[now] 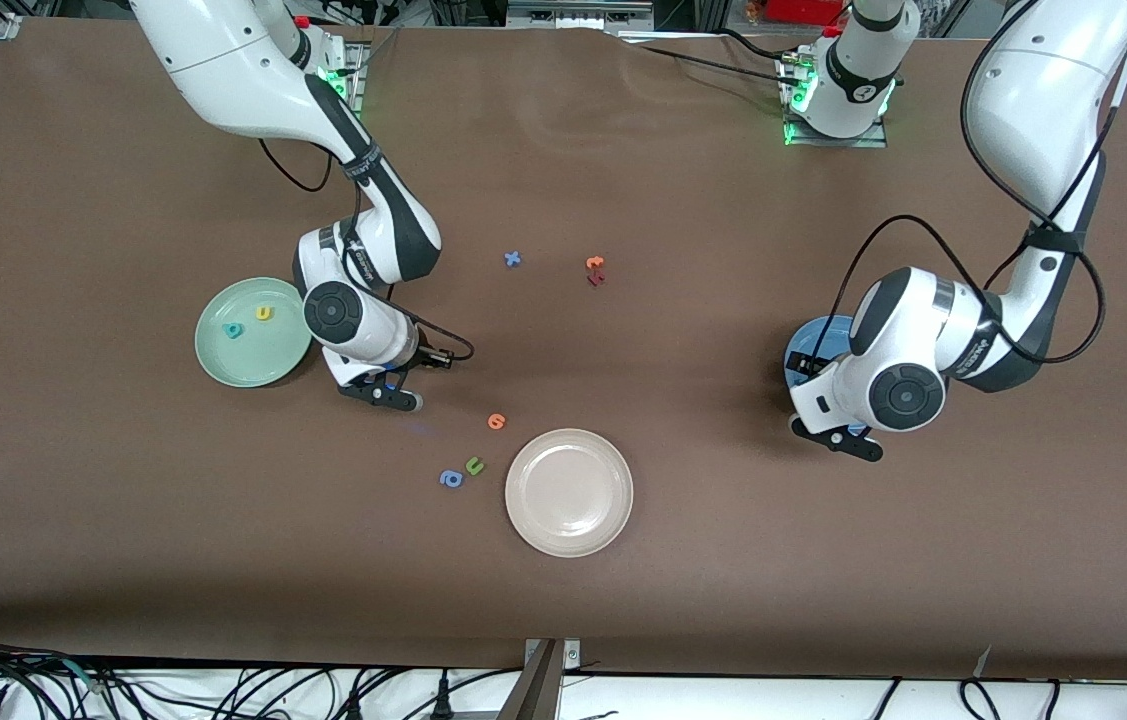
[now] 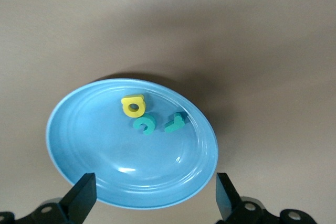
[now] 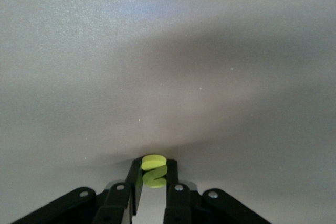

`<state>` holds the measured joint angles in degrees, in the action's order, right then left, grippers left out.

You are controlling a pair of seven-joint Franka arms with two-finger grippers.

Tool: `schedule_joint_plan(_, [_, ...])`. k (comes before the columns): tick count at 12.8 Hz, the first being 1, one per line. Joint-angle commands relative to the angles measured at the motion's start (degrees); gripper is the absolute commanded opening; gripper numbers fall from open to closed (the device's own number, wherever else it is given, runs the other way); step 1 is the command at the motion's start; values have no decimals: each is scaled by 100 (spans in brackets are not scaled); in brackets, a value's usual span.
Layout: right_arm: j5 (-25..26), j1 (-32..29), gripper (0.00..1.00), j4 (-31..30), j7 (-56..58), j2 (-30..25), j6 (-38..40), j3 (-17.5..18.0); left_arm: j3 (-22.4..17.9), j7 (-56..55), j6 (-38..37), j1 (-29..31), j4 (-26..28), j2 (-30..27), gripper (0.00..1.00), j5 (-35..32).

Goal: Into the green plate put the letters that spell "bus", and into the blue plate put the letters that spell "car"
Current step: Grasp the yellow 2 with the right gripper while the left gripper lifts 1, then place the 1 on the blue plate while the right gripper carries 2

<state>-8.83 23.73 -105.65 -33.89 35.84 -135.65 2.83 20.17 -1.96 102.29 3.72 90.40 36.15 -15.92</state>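
Note:
The green plate (image 1: 253, 345) lies toward the right arm's end of the table and holds a teal "b" (image 1: 234, 330) and a yellow "u" (image 1: 265, 313). Beside it, my right gripper (image 1: 393, 396) is low at the table, shut on the yellow "s" (image 3: 154, 171). The blue plate (image 2: 131, 177) holds a yellow "a" (image 2: 133, 105), a teal "c" (image 2: 145, 124) and a teal "r" (image 2: 175, 123). My left gripper (image 2: 155, 198) hangs open over that plate's rim with nothing between its fingers. In the front view the left arm hides most of the blue plate (image 1: 813, 340).
A cream plate (image 1: 569, 492) lies nearest the front camera, mid-table. Close to it are an orange letter (image 1: 496, 421), a green "u" (image 1: 474, 465) and a blue "a" (image 1: 451, 479). Farther back lie a blue "x" (image 1: 513, 259), an orange letter (image 1: 595, 263) and a dark red one (image 1: 596, 279).

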Motion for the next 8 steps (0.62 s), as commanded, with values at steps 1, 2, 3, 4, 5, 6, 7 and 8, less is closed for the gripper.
schedule_joint_plan(1, [-67, 17, 2, 9, 14, -120, 229, -90, 93, 46, -200, 6, 66, -589, 100, -130])
schedule_joint_plan(2, [-40, 9, 2, 70, 40, -322, 701, -238, 93, 46, -366, -12, 13, -783, 100, -26])
schedule_joint_plan(3, [3, 9, 2, 131, 127, -567, 1211, -440, 93, 46, -524, -3, -40, -1028, 100, 140])
schedule_joint_plan(4, [4, 9, 2, 158, 302, -796, 1677, -650, 84, 38, -744, 14, -127, -1239, 100, 368])
schedule_joint_plan(5, [13, 9, 2, 150, 582, -972, 2108, -905, 84, 46, -1015, 58, -363, -1389, 100, 492])
schedule_joint_plan(6, [13, 9, 2, 150, 916, -1052, 2460, -1177, 75, 64, -1288, 128, -652, -1434, 100, 520])
schedule_joint_plan(7, [13, 9, 2, 115, 1328, -1131, 2742, -1458, 58, 99, -1412, 155, -812, -1583, 100, 572])
schedule_joint_plan(8, [4, 9, 2, 45, 1750, -1158, 2945, -1740, -21, 125, -1431, 112, -796, -1889, 100, 599])
